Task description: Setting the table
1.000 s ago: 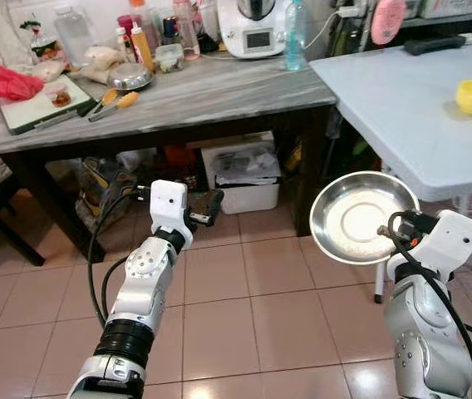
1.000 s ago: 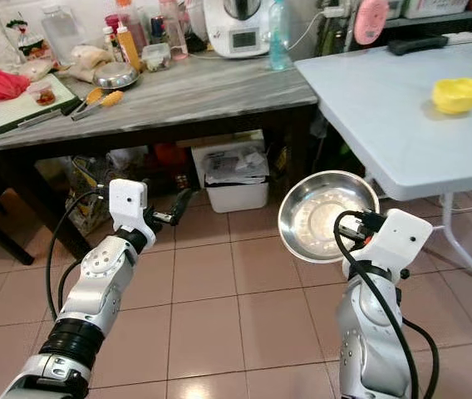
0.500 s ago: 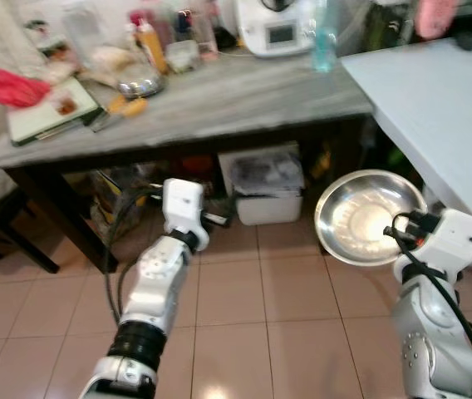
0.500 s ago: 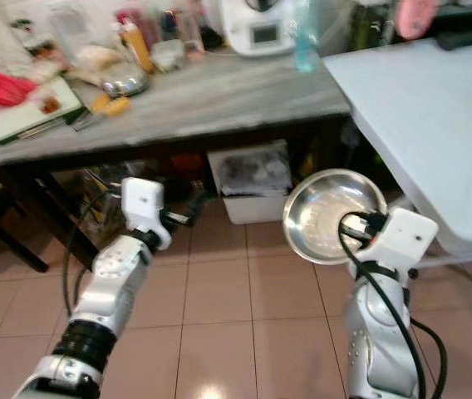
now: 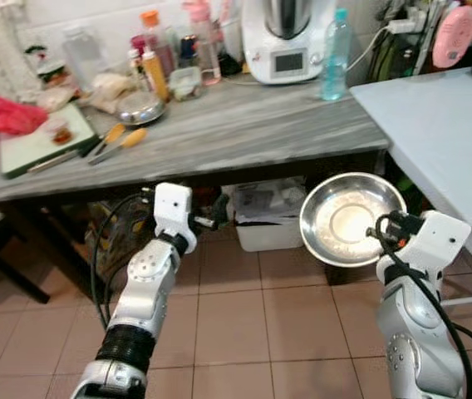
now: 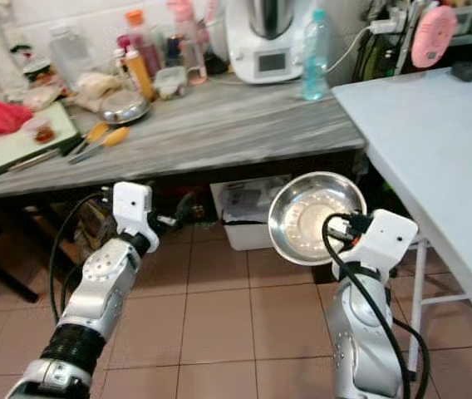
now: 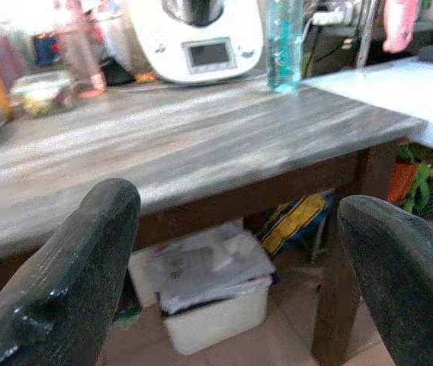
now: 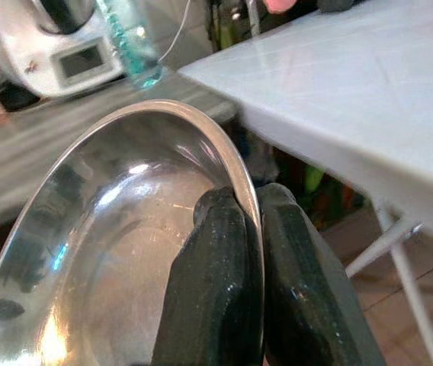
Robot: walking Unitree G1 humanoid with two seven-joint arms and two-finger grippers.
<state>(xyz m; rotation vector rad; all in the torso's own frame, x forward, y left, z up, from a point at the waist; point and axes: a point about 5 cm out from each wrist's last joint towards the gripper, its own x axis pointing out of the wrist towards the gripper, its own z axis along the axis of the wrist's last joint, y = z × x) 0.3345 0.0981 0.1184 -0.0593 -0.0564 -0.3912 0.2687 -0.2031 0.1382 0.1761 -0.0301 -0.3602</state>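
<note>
Right gripper (image 8: 251, 229): pinched tight on the rim of the steel plate (image 5: 351, 218), one black finger inside the dish, one behind it. A rim pinch like that is probably the only purchase such a thin, shallow dish offers.
Steel plate: up in the air in front of the robot, tilted so its hollow faces the head camera, just beside the near edge of the pale blue table (image 5: 444, 133) and over the floor, touching neither.
Why held so: my read is that it is in carry pose, kept high and clear of the table edge until it can be laid flat on the top.
Left gripper (image 7: 232, 252): fingers spread wide, nothing between them, arm raised in front of the dark table's underside and looking idle.
Grey worktop (image 5: 219, 125): wood-grain top on dark legs, crowded at the back with a white kitchen machine (image 5: 286, 37), a blue water bottle (image 5: 333, 43), sauce bottles, a steel bowl (image 5: 139, 106), and a chopping board (image 5: 32, 145) with a red cloth (image 5: 3, 112) at the far left.
Below it: a white storage box (image 5: 265, 212) and bags in the shadow.
Floor (image 5: 244, 332): pinkish tiles with dark grout lines.
Next, by my guess: level the plate and set it on the blue table.
</note>
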